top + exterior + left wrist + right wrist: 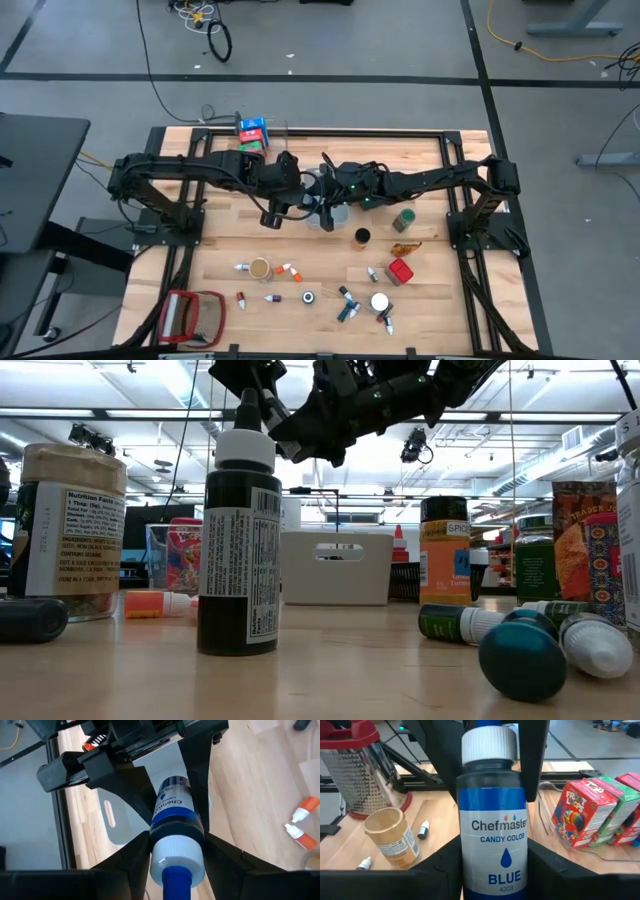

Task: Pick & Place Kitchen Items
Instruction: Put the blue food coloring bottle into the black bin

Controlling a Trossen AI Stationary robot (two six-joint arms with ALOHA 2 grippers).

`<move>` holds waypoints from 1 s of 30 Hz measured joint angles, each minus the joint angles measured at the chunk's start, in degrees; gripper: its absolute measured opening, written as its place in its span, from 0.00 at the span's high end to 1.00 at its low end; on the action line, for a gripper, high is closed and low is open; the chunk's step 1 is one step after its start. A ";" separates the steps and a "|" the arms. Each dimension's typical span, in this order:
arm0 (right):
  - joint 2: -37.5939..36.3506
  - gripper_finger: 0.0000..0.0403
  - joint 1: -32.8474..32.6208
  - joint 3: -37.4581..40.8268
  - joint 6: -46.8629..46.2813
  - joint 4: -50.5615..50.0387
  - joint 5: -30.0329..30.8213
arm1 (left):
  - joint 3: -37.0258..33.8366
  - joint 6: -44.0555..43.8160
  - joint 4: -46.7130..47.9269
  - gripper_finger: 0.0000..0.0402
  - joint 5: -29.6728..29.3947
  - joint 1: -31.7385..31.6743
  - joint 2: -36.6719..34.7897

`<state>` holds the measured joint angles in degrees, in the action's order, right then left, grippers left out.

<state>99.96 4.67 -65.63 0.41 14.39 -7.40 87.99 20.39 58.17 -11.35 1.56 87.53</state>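
Note:
A blue Chefmaster candy-colour bottle (492, 840) with a white cap is held in the air between both grippers over the middle of the table. My left gripper (176, 845) is shut on its cap end, and my right gripper (492, 851) is shut on its labelled body. In the high view the two grippers (305, 195) (335, 190) meet tip to tip above a grey bin (322, 215) and hide the bottle. Other kitchen items stand or lie on the near half of the table, among them a tan jar (260, 268) and a red carton (400, 271). My left gripper pinches the bottle's dark shoulder between its two fingers. It comes from the table's left, with the fingers lying along the bottle past its blue nozzle. The bottle is lifted clear of the table. My right gripper pinches the lower part of the labelled body (467, 865) between its two fingers. It comes from the table's right at the base end, fingers along the bottle. The cap end points away from it into the other gripper.
A clear bin with coloured cartons (253, 133) sits at the far edge. A red-framed grater (190, 315) lies at the near left corner. Small bottles and tins (350, 300) are scattered near the near edge. A dark bottle (240, 550) stands close in the low view.

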 joint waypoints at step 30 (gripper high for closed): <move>-1.13 0.60 0.20 -0.02 0.10 -8.55 9.07 | -0.02 -3.82 0.24 0.38 -12.01 -0.16 -5.79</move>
<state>98.83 4.86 -65.65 0.51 5.84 1.67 87.96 16.57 58.40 -23.36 1.40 81.74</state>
